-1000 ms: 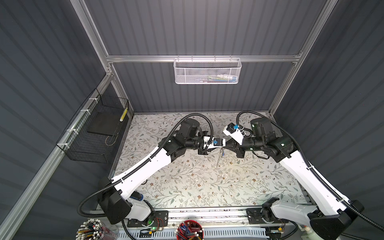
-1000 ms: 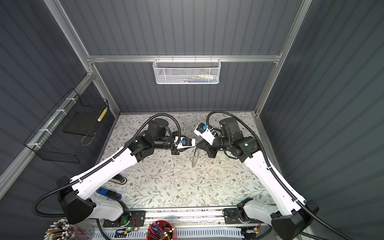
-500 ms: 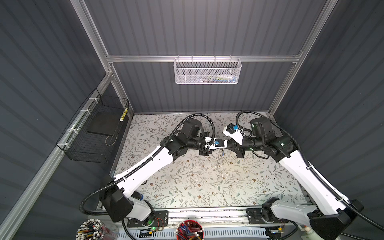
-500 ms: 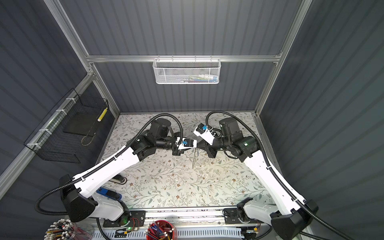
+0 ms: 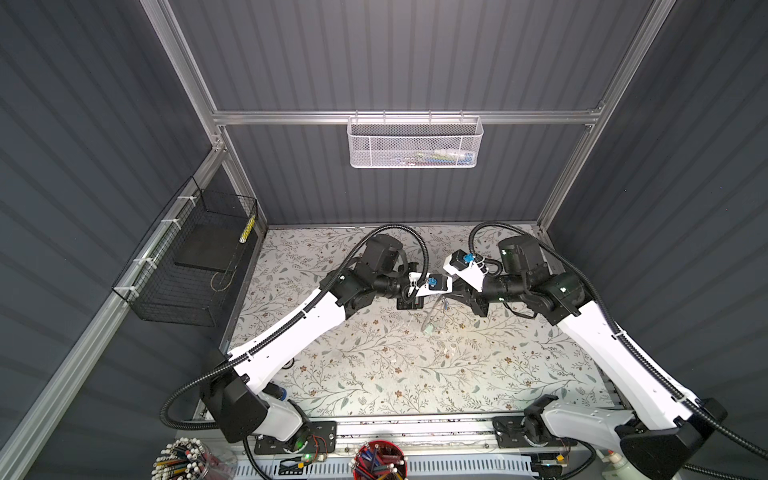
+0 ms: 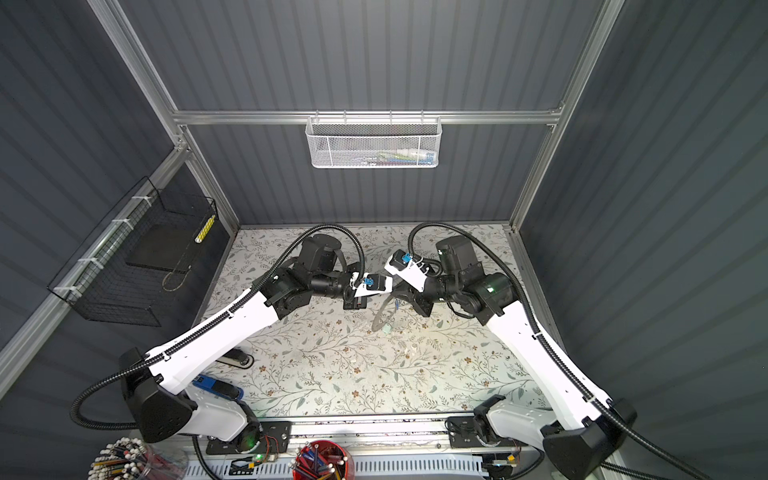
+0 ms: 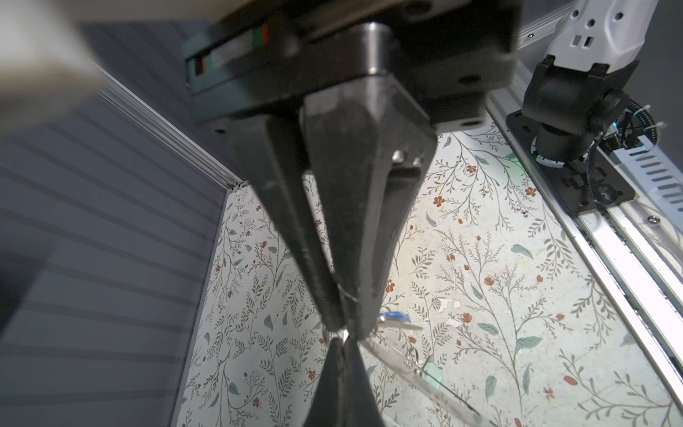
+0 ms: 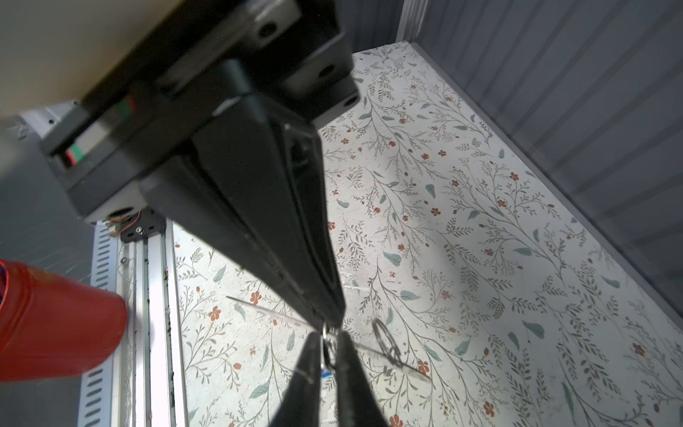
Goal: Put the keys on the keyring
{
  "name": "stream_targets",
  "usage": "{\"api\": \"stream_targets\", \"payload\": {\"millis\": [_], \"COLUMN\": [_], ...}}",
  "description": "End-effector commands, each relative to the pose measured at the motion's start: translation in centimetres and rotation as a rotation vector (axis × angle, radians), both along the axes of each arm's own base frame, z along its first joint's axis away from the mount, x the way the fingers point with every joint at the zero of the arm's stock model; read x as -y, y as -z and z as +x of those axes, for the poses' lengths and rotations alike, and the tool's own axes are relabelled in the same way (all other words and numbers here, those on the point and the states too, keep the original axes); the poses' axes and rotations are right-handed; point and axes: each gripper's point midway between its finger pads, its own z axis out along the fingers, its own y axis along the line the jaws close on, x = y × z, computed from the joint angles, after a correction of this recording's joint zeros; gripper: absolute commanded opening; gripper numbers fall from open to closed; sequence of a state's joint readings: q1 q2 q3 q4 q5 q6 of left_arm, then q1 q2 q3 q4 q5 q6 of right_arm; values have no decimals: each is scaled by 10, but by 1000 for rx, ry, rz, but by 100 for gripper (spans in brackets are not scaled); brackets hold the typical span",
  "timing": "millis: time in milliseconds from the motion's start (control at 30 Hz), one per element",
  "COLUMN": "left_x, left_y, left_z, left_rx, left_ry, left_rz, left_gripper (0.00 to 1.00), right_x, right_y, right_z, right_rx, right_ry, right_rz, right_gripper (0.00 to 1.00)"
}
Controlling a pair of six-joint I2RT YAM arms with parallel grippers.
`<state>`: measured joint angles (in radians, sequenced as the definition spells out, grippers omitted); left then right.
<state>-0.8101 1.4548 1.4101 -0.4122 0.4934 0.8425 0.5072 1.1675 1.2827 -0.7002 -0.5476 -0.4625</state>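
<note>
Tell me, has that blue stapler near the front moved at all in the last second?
No. The blue stapler lies at the same spot by the front rail, under the left arm.

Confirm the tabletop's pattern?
Pale tabletop printed with grey-green leafy vines and small red-brown flowers; right wrist view shows it best.

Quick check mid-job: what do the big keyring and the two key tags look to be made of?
Keyring: seemingly clear, glossy plastic; the floral table cover shows through its flat band. Blue tag and mint tag: probably opaque, smooth plastic, by their even colour; too small to be sure.
</note>
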Motion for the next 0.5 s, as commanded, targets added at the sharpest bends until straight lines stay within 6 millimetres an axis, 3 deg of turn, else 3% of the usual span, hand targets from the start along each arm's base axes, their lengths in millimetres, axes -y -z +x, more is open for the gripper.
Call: {"api": "stream_targets", "payload": {"millis": [0, 167, 467], "left_x": [4, -4, -12], "left_y": [-17, -44, -72], "left_z": [-1, 5, 2], "left_rx": [-25, -92, -183], "left_ry": [-8, -59, -106], "left_rz": [-102, -282, -499], "left_gripper": [0, 0, 0], "right_x": [7, 27, 28], "right_y": [-20, -25, -11], "right_z": [1, 6, -11], "right_rx": [104, 219, 195], "right_ry": [62, 204, 225], "right_rz": [47, 118, 228], "right_gripper": [32, 46, 49]}}
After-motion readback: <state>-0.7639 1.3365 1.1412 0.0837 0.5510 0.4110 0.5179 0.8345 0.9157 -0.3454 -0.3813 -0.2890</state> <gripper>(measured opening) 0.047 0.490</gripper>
